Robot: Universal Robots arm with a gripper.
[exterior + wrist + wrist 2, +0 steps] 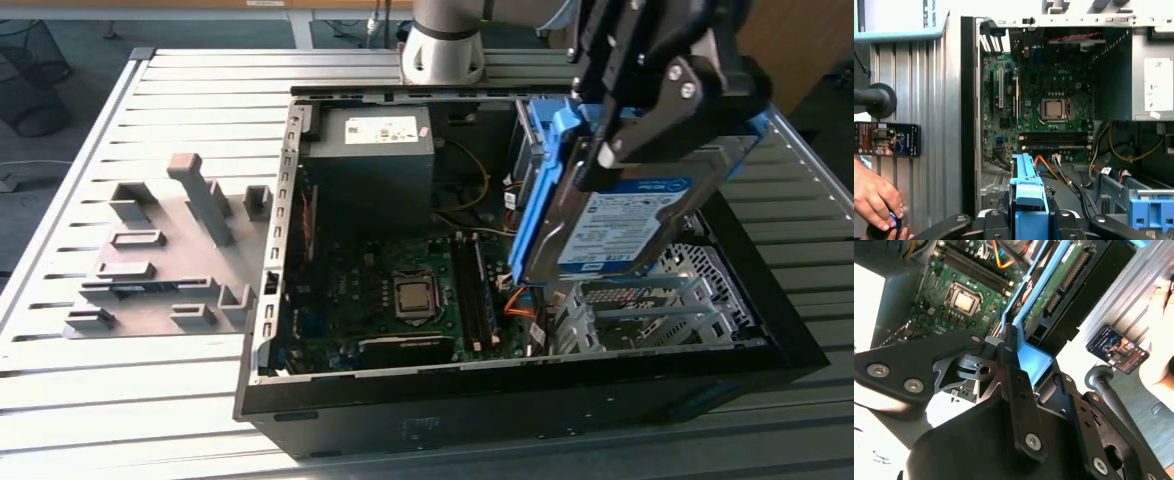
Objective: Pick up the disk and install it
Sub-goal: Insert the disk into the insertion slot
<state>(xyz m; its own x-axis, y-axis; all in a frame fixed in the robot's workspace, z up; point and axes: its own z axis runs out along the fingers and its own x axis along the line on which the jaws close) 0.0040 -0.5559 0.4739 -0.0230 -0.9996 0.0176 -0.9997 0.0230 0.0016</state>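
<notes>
Above the case (534, 405), gripper (617, 158) holds disk (627, 228) near-upright.

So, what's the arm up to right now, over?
Gripper shut on the disk. Disk held on edge above the open computer case, near the drive cage, not installed. Orange cable lies beside the cage.

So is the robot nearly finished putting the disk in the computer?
Picking up looks done: the claw is shut on the disk and holds it tilted in the air above the open computer case. In hand: it hangs over the metal drive cage. Left: the disk is not yet seated in anything, so it is not installed.
</notes>
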